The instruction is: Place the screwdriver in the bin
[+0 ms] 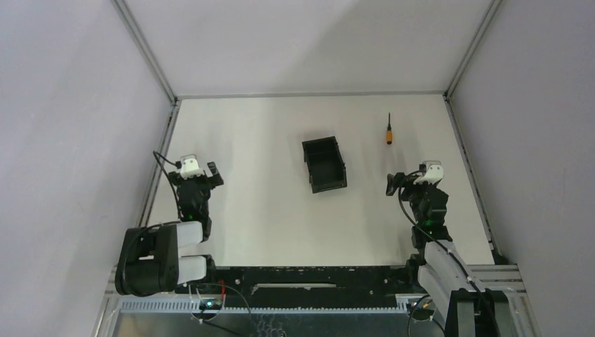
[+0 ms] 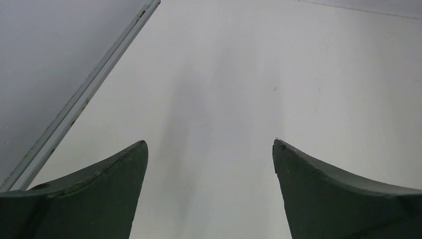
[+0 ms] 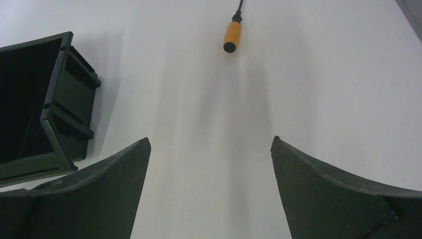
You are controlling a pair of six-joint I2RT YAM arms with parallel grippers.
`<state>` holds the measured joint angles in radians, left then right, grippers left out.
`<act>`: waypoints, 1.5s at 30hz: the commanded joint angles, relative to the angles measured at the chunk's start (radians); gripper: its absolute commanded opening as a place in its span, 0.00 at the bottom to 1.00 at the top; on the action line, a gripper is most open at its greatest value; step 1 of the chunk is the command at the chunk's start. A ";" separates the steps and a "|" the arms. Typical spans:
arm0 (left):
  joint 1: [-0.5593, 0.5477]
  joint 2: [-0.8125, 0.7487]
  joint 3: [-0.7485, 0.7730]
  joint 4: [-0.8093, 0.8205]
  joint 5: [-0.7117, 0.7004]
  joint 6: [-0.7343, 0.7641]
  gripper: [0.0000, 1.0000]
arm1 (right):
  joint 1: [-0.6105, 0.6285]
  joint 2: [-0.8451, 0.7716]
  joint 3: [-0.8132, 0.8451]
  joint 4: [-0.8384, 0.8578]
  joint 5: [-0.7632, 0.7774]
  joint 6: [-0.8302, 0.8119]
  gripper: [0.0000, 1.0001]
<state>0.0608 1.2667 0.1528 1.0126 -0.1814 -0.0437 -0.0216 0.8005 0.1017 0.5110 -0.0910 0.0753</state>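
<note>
The screwdriver (image 1: 389,131), with a short orange handle and thin dark shaft, lies on the white table at the far right. It also shows in the right wrist view (image 3: 232,35), ahead of my open fingers. The black bin (image 1: 324,164) stands open and empty near the table's middle, and its side shows at the left of the right wrist view (image 3: 45,99). My right gripper (image 1: 405,177) is open and empty, a little nearer than the screwdriver (image 3: 209,142). My left gripper (image 1: 202,170) is open and empty over bare table at the left (image 2: 210,143).
Grey enclosure walls and metal rails (image 1: 167,140) border the white table on the left, far and right sides. A rail shows at the left of the left wrist view (image 2: 84,94).
</note>
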 commanded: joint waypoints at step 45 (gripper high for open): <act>-0.006 -0.012 0.041 0.037 -0.010 0.020 1.00 | 0.029 1.719 2.268 -1.540 0.132 0.074 0.76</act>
<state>0.0608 1.2667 0.1532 1.0126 -0.1818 -0.0437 0.0116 2.5072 2.3764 -1.0618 0.0559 0.1600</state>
